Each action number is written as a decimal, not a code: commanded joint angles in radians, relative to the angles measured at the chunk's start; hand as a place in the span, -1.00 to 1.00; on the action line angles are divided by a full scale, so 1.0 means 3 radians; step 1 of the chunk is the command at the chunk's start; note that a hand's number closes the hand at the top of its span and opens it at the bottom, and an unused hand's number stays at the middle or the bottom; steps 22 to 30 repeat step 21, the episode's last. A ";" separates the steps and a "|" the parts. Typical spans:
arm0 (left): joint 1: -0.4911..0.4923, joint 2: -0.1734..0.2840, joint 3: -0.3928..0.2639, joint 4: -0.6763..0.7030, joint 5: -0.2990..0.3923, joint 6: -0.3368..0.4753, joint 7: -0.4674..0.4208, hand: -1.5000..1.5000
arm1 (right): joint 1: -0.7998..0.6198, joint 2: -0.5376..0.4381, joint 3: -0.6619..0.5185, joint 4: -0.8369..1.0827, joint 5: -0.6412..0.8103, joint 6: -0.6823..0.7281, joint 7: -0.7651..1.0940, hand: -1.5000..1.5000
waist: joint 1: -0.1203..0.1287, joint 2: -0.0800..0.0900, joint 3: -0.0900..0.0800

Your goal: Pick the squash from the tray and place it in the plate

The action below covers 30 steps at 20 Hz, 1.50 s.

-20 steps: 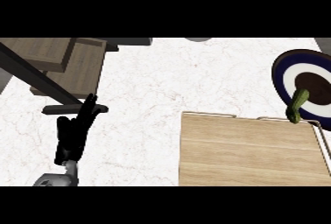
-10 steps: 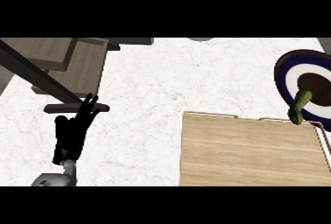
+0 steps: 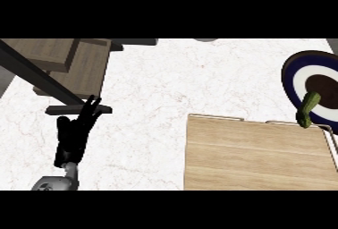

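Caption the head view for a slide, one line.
Green squash lies across the plate's rim beside the wooden tray; left hand rests open.

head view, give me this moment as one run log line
squash: on plate rim, overhanging tray edge | left hand: open, over counter | right hand: not in view

You have the tray (image 3: pixel 257 156) at lower right on the surface (image 3: pixel 171 80), the plate (image 3: pixel 317 85) behind it, and the squash (image 3: pixel 307 108) straddling both rims.
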 commanded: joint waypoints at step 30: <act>-0.0072 -0.0070 -0.0030 0.0043 -0.0025 0.0011 -0.0010 0.00 | 0.0075 -0.0254 -0.0227 0.0139 -0.0290 0.0117 -0.0221 -1.00 | 0.0048 0.0052 0.0014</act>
